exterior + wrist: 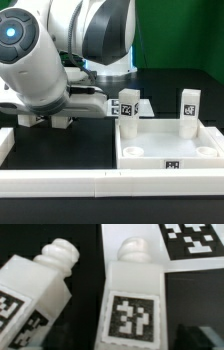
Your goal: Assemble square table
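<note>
The white square panel (165,150) lies rim-up at the exterior view's right. Two tagged leg posts (127,105) (189,103) stand upright at its far corners. In the wrist view, two more white leg posts lie on the black table with their screw tips pointing away. One (132,297) is in the middle and one (35,294) is beside it. My gripper (125,345) is low over the middle post. A dark finger (205,336) shows to one side with a gap to the post, so the jaws look open. In the exterior view the arm hides most of the gripper (58,120).
Long white border rails (100,182) run along the front edge and up the exterior view's left side. The marker board (190,243) lies just beyond the two lying posts, and it also shows in the exterior view (100,103) behind the arm.
</note>
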Action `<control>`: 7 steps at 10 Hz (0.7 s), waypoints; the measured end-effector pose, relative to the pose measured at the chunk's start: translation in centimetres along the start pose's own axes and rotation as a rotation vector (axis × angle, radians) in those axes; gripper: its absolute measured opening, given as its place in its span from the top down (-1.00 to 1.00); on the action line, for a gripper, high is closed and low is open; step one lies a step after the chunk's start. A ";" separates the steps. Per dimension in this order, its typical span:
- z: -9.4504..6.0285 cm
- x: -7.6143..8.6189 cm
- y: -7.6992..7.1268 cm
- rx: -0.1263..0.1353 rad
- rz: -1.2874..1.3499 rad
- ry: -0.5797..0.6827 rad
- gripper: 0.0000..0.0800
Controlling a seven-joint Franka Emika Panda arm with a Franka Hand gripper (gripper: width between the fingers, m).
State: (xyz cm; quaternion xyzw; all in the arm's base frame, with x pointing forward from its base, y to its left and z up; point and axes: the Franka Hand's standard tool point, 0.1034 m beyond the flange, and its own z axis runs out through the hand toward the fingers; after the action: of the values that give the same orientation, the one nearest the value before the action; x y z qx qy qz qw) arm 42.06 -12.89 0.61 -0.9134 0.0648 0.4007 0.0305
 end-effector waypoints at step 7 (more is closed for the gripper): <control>-5.7 -0.9 -2.5 -0.032 -0.049 0.020 0.29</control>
State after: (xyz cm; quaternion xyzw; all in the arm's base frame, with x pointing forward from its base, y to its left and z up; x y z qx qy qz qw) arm 46.01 -10.91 5.14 -0.9190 0.0365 0.3919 0.0250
